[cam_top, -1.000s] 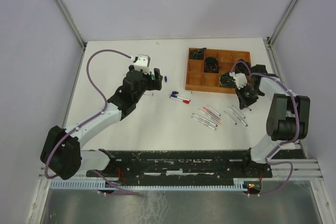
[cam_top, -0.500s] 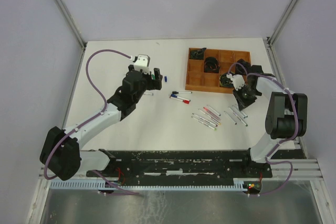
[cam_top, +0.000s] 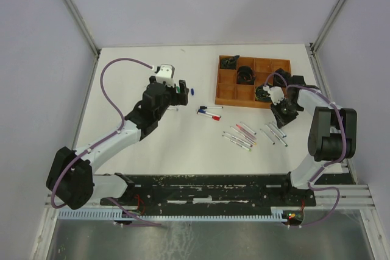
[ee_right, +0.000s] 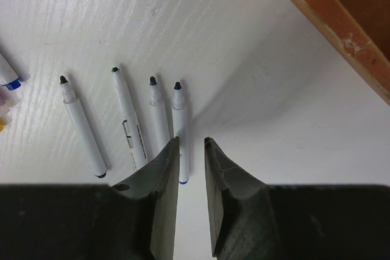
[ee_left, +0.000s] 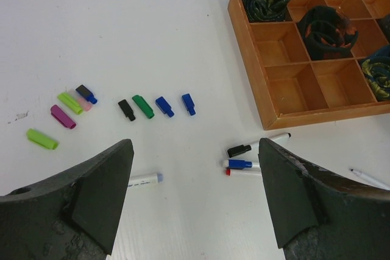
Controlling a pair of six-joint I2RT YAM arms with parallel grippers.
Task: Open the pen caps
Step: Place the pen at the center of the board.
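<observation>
In the left wrist view several loose pen caps lie in a row: green (ee_left: 42, 139), purple (ee_left: 63, 116), black (ee_left: 126, 109), blue (ee_left: 189, 104) and others. Three capped pens (ee_left: 244, 163) lie near the tray corner, and an uncapped pen (ee_left: 145, 179) lies by the left finger. My left gripper (ee_left: 195, 144) is wide open and empty above them; it also shows in the top view (cam_top: 181, 87). My right gripper (ee_right: 191, 141) hovers low with a narrow gap between its jaws and nothing in them. Several uncapped pens (ee_right: 156, 114) lie just left of it.
A brown compartment tray (cam_top: 217, 83) with dark rolled items stands at the back right; its edge (ee_right: 329, 35) is close to my right gripper. More pens (cam_top: 241, 135) lie mid-table. Grey walls surround the white table.
My right gripper barely moved a second ago and has held still since. The left arm has barely shifted.
</observation>
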